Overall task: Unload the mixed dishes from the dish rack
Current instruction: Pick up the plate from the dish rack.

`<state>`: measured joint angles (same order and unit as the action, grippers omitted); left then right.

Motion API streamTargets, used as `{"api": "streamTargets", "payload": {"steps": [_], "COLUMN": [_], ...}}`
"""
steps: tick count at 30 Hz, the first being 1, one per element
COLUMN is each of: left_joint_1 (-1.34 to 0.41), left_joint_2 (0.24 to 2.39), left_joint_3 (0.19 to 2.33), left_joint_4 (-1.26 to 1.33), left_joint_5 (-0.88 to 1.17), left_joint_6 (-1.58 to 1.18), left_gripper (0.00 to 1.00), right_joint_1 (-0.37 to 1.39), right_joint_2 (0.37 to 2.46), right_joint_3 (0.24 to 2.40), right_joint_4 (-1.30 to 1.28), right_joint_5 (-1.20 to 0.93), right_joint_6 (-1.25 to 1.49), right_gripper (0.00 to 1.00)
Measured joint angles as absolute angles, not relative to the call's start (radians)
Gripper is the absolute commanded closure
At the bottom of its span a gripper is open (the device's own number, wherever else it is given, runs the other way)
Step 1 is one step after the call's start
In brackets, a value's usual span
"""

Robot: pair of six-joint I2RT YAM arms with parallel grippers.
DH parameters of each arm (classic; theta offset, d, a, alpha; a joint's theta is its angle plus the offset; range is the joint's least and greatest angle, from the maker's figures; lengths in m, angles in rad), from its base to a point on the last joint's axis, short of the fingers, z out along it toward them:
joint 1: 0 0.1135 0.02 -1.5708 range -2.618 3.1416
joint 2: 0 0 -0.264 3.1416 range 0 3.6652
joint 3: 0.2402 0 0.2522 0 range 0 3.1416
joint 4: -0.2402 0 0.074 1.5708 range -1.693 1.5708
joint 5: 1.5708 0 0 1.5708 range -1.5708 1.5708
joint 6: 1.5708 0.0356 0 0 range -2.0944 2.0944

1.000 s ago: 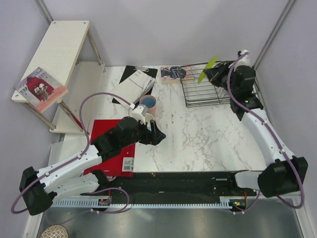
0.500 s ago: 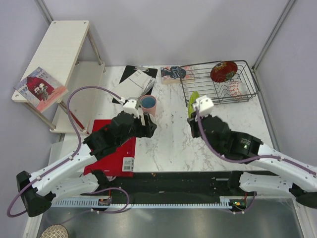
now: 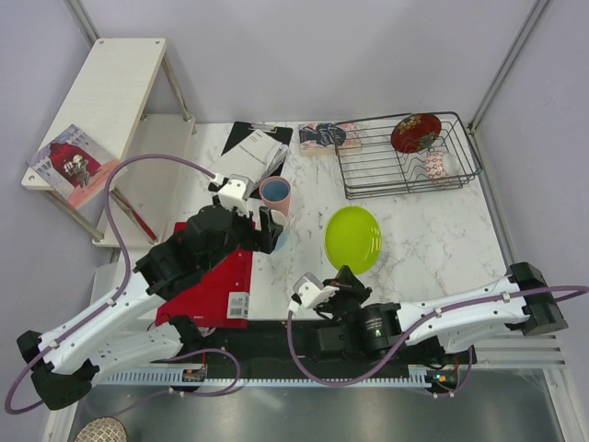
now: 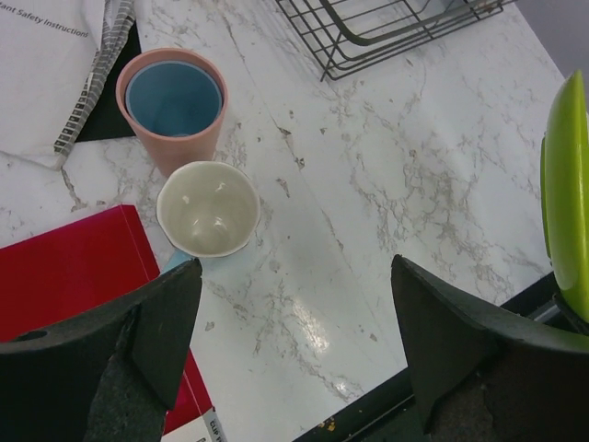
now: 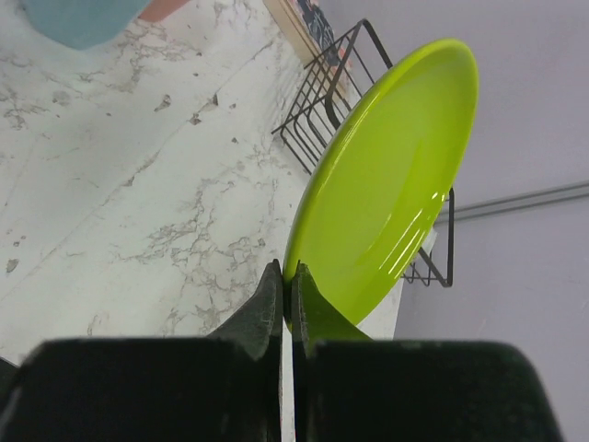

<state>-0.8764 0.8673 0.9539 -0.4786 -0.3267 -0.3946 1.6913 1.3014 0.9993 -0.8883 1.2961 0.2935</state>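
Note:
My right gripper [image 5: 293,274] is shut on the near rim of the lime-green plate [image 5: 386,175], which hangs tilted over the marble table [image 3: 414,249] in front of the dish rack [image 3: 405,158]. In the rack stand a dark red plate [image 3: 415,132] and a small patterned bowl [image 3: 438,167]. My left gripper [image 4: 294,276] is open with only bare table between its fingers. Just beyond its left finger the light blue mug [image 4: 208,209] stands upright. Behind the mug, the grey-blue cup [image 4: 174,98] sits nested inside the pink cup [image 4: 184,152].
A flat red board [image 3: 216,276] lies under my left arm. A folded pale cloth on a clipboard [image 3: 250,155] and a book [image 3: 327,136] lie at the back. A pale wooden shelf unit [image 3: 110,92] with a magazine [image 3: 74,166] stands at the left.
My right arm has carried the lime-green plate from the rack down to the front middle of the table. My left gripper has drawn back a little from the mug.

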Motion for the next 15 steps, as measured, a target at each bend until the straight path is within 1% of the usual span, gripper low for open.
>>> {"api": "streamTargets", "payload": {"steps": [6,10,15], "left_joint_1": [-0.876,-0.876,-0.875], "left_joint_2": [0.848,0.848,0.847], "left_joint_3": [0.954,0.938,0.916], "left_joint_4": [-0.480,-0.468,-0.440], "left_joint_5": [-0.163,-0.041,0.002], "left_joint_6": [-0.278,-0.233,-0.209], "left_gripper": [0.09,0.07,0.04], "right_joint_1": [1.767,1.785,1.788], "right_joint_2": [1.242,1.234,1.246], "right_joint_3": [0.973,0.936,0.924], "right_joint_4": [-0.892,-0.846,-0.765], "right_joint_5": [1.301,1.246,1.174], "right_joint_6": [0.233,0.148,0.042], "right_gripper": [1.00,1.00,1.00]}}
